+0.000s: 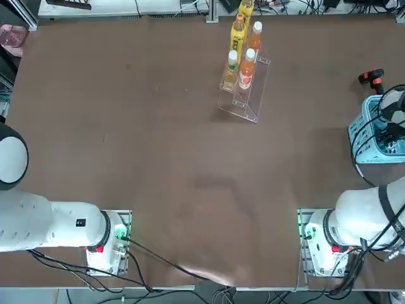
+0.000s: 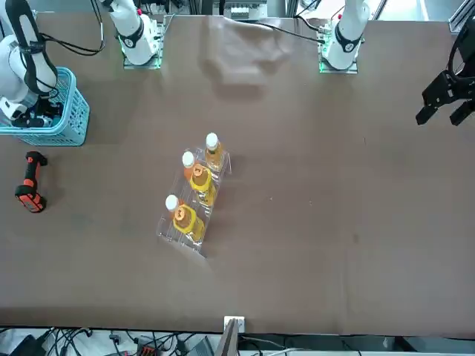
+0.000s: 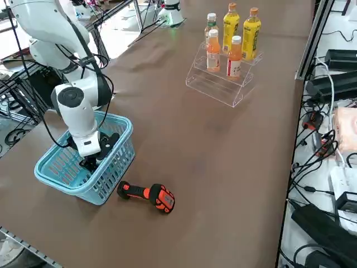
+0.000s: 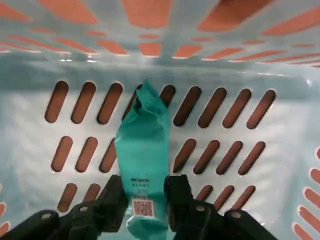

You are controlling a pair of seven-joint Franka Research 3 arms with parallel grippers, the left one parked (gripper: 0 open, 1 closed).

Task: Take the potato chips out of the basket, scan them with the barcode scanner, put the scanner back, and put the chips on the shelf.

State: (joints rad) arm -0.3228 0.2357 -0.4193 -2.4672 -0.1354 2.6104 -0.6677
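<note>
In the right wrist view my right gripper (image 4: 144,192) is shut on the potato chips (image 4: 144,145), a slim teal packet pinched at its lower end, lying on the floor of the basket (image 4: 225,150). The light-blue basket (image 3: 56,167) sits near the table's right edge, with the gripper (image 3: 92,159) reaching down inside it. The packet is hidden in the other views. The barcode scanner (image 3: 148,194), black and red-orange, lies on the table just beside the basket. The clear stepped shelf (image 3: 215,84) stands farther along the table.
Several orange and yellow bottles (image 3: 234,56) stand on the shelf. Cables and power strips (image 3: 329,167) run along the table's side. The parked left arm (image 1: 50,221) rests at the near left corner.
</note>
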